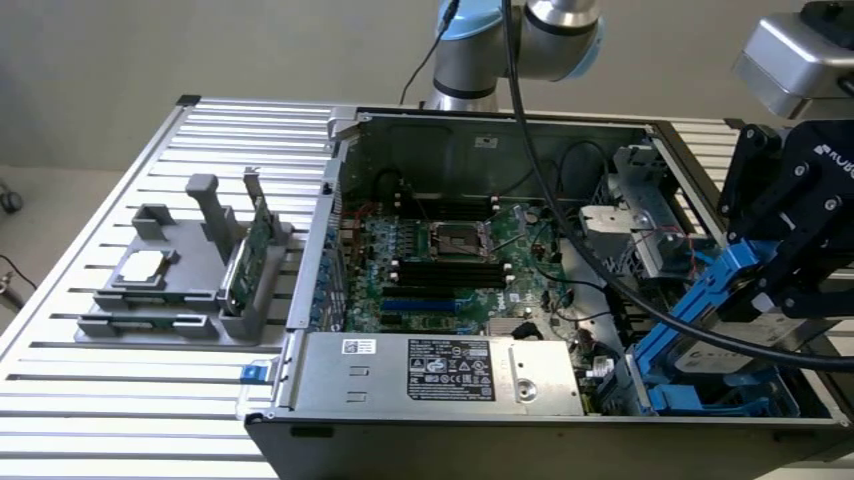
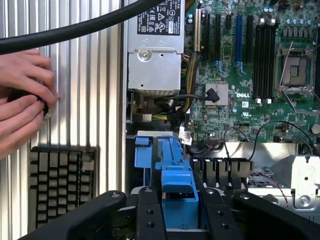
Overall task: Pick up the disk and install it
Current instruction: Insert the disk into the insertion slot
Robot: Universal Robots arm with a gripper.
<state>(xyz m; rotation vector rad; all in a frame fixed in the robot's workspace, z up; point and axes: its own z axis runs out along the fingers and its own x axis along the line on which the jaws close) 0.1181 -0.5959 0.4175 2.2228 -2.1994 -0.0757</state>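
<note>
The disk (image 1: pixel 721 352) is a silver drive in a blue plastic carrier (image 2: pixel 175 167). It hangs tilted, one end down, over the drive bay corner of the open computer case (image 1: pixel 334 200) on the exterior view's right. My gripper (image 1: pixel 785 292) is shut on the carrier's upper end. In the wrist view the black fingers (image 2: pixel 150 212) flank the blue carrier, and my gripper (image 2: pixel 177 212) holds it just above the case. The lower end of the disk sits among blue bay parts (image 1: pixel 707 402); I cannot tell whether it touches them.
Inside the case lie the motherboard (image 1: pixel 441 255) and the silver power supply (image 1: pixel 441 368). A thick black cable (image 1: pixel 601 275) sweeps across the case. A grey fixture (image 1: pixel 174 275) with a green card and a chip stands on the slatted table. A person's hands (image 2: pixel 20 100) and a keyboard (image 2: pixel 60 185) are beside the case.
</note>
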